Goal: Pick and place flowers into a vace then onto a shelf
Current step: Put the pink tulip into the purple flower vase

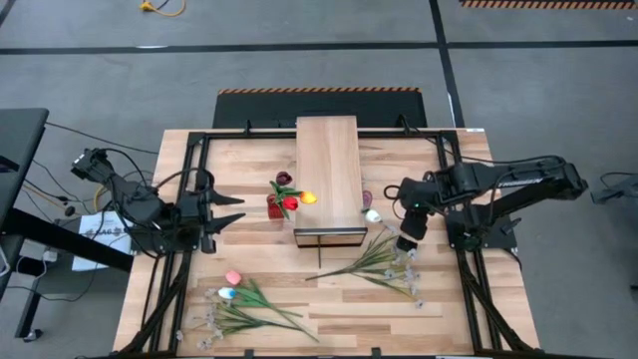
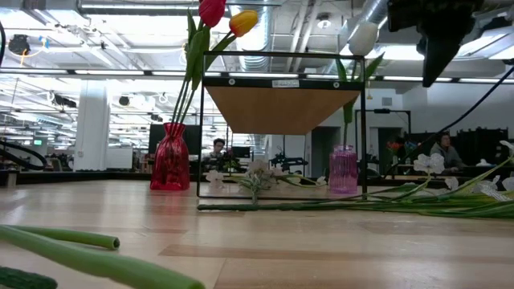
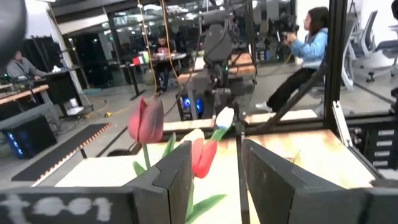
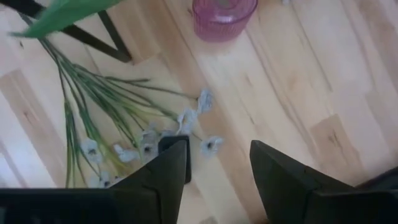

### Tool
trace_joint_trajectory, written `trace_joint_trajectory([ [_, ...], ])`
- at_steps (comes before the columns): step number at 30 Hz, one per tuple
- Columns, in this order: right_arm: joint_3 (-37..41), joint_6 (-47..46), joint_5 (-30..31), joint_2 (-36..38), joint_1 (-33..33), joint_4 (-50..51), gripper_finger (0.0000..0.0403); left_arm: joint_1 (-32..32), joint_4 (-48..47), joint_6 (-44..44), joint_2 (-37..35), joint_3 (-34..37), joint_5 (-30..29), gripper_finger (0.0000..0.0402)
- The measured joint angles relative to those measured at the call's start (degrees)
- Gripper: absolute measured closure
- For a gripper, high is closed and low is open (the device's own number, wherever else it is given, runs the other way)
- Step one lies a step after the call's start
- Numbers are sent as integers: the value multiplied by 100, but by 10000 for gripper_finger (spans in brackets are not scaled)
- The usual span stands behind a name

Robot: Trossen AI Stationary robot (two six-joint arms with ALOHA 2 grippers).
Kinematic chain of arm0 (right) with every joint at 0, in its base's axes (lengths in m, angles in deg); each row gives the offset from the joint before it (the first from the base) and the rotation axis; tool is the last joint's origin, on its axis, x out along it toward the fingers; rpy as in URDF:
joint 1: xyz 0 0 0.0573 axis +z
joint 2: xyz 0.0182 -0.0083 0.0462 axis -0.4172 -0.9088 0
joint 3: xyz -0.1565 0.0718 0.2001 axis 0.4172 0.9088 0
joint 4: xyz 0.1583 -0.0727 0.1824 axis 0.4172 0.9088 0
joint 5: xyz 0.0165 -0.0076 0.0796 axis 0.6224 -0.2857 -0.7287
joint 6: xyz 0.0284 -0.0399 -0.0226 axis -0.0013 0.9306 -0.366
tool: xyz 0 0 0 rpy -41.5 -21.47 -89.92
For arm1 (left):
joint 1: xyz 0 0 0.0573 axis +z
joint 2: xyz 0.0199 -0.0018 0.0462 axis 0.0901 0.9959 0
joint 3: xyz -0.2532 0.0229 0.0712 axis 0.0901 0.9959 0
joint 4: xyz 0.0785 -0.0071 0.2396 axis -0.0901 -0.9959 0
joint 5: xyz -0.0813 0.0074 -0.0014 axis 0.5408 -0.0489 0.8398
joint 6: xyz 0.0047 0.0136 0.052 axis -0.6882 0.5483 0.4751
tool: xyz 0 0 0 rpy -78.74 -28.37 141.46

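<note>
My right jaws (image 1: pixel 408 246), apart and empty at the frame's centre-right, hover over the blossom sprays (image 1: pixel 384 261); next, descend and clamp a stem.

Tulips (image 1: pixel 291 199) upright in vases beside shelf (image 1: pixel 328 170); sprays (image 1: pixel 374 261) lie flat.

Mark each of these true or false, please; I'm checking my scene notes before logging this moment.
1. The red vase holds tulips. True.
2. The pink vase stands on top of the shelf. False: it stands on the table beside the shelf.
3. The right gripper hangs above a spray of pale blossoms, fingers apart. True.
4. The left gripper grips a tulip. False: its fingers are open, holding nothing.
</note>
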Motion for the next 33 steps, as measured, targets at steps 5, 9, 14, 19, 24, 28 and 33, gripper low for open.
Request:
trace_joint_trajectory([
  [5, 2, -425, 13, 0, 290, 40, 227, 0, -359, -455, -2, 0, 435, 271],
  [9, 2, -922, 56, 0, 640, 33, 229, -2, -1026, -1132, 61, 0, 1250, 271],
  [14, 4, -1873, 190, -11, 1320, -73, 231, -4, -1743, -1794, 438, 0, 2121, 271],
  [19, 4, -2754, 426, -204, 2164, -872, 231, -93, -1781, -1974, 1043, 0, 2809, 271],
  [24, 4, -3191, 846, -746, 2894, -1827, 235, -226, -1793, -1971, 1721, 0, 3129, 271],
  [28, 4, -3393, 928, -1358, 3224, -2461, 237, -238, -1767, -2017, 2197, 0, 3304, 271],
  [33, 11, -3715, 857, -2123, 3417, -2897, 232, -238, -1799, -2291, 2763, 0, 3314, 271],
])
